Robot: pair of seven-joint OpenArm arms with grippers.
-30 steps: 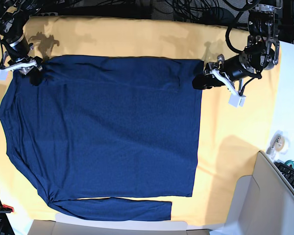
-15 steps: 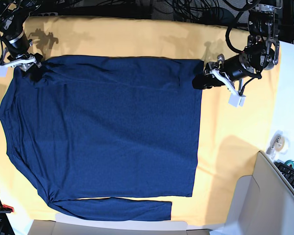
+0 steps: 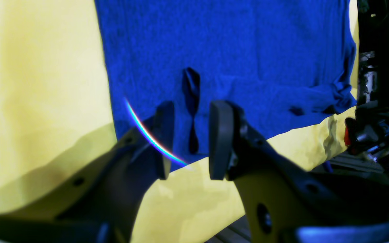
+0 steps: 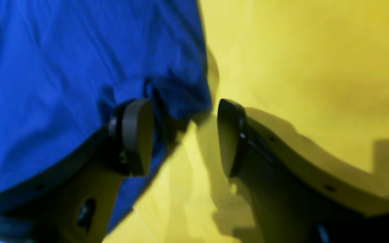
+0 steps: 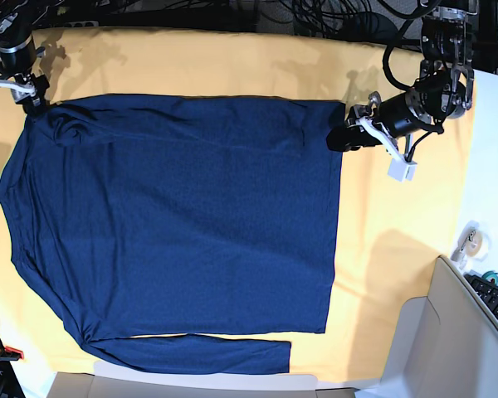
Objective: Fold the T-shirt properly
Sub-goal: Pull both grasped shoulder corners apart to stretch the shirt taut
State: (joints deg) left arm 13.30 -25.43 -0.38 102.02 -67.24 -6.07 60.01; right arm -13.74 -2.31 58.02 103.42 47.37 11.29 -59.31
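T-shirt [image 5: 174, 215] — spread flat on yellow cloth [image 5: 398, 249], one sleeve tucked, body unfolded. Left gripper [image 3: 187, 141] and right gripper [image 4: 184, 135] — fingers apart, gripping nothing. Folding mostly outstanding.

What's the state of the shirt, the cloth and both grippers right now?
shirt: spread flat, unfolded, one sleeve lying along its lower edge.
cloth: spread under the shirt.
left gripper: open, at the shirt's hem corner, holding nothing.
right gripper: open, straddling the shirt's edge, not gripping.
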